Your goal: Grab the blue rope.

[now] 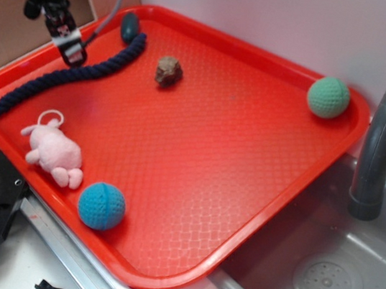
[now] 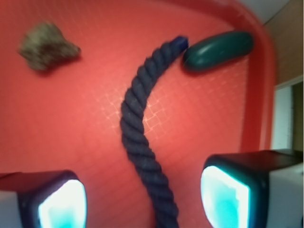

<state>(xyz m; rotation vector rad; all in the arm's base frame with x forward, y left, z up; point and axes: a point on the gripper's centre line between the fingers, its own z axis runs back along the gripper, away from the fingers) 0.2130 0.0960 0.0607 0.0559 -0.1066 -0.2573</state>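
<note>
The step in hand looks like the approach: the pincer (image 1: 69, 50) hangs over the far left part of the red tray (image 1: 240, 217), above the blue rope (image 1: 65, 78), and nothing is gripped yet. The rope lies flat along the tray's left side, running from a dark tip near the left rim up to a small teal oval (image 1: 129, 26) at the far corner. In the wrist view the two fingers (image 2: 61, 204) stand wide apart with the rope (image 2: 137, 128) passing between them, touching neither. The next move, by my judgement, calls for a straight drop until the fingers straddle the cord, then closing across its thickness. A brown lump (image 1: 168, 70) lies well clear to the right.
</note>
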